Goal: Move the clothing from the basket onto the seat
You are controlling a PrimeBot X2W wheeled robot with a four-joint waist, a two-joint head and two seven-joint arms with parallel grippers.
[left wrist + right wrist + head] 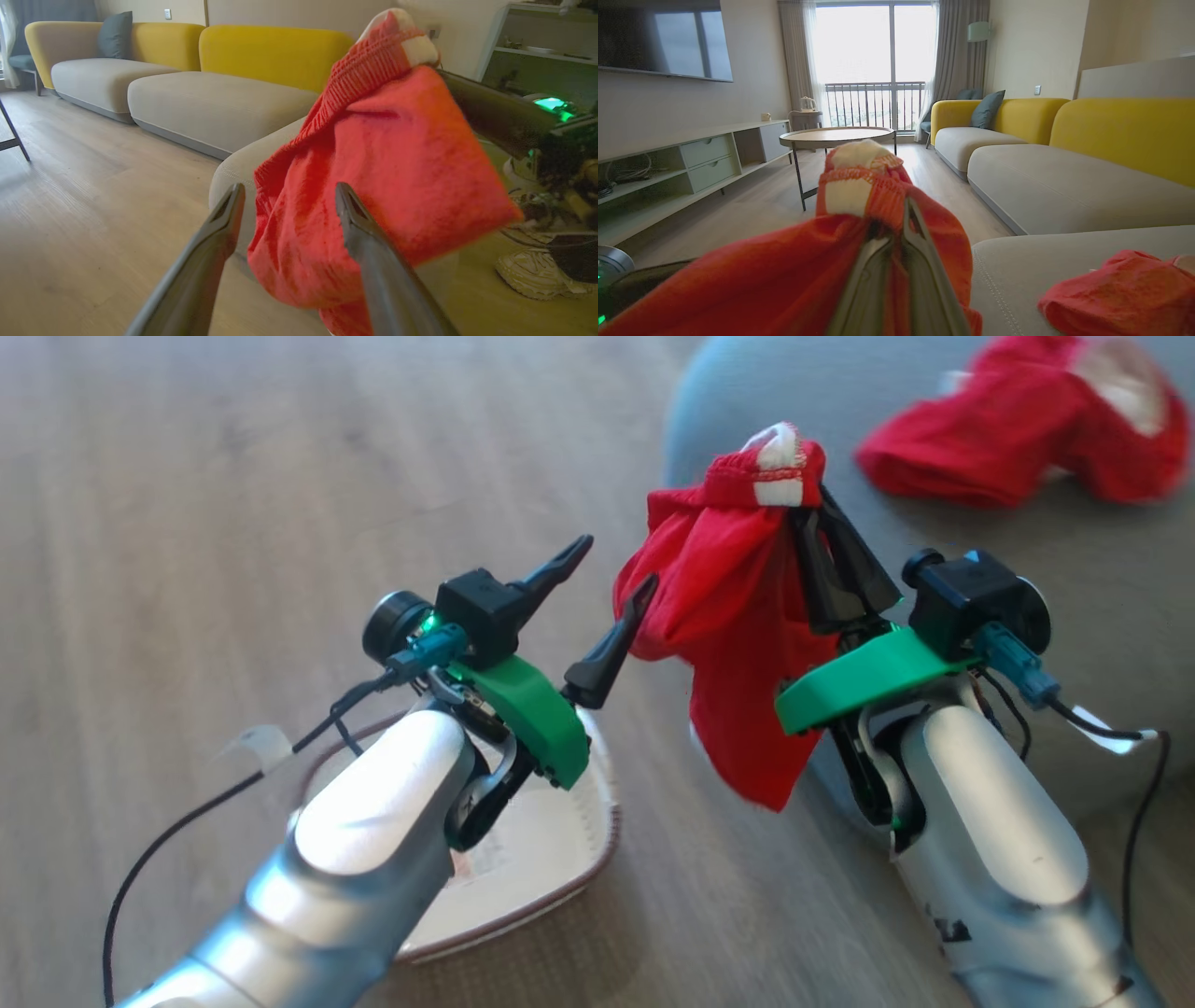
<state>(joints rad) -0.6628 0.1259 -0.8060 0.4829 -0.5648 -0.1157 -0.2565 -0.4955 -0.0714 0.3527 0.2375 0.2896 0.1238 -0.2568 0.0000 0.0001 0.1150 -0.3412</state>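
Two red garments showed from the head: the held garment (719, 607) hung bunched from the right gripper (810, 523), whose fingers were pinched shut on its white-trimmed waistband, probably so the cloth dangled free of the floor beside the seat (1102, 579); the other garment (1008, 429) lay on that cushion. The left gripper (616, 565) stood wide open and empty above the basket (551, 859), just beside the hanging cloth. From the left wrist, its spread fingers (359, 219) framed the garment; whether they touched it I could not tell. From the right wrist, the closed fingers clamped the band with the seat's corner just ahead, so carrying it over the cushion and releasing looked the likely next step.
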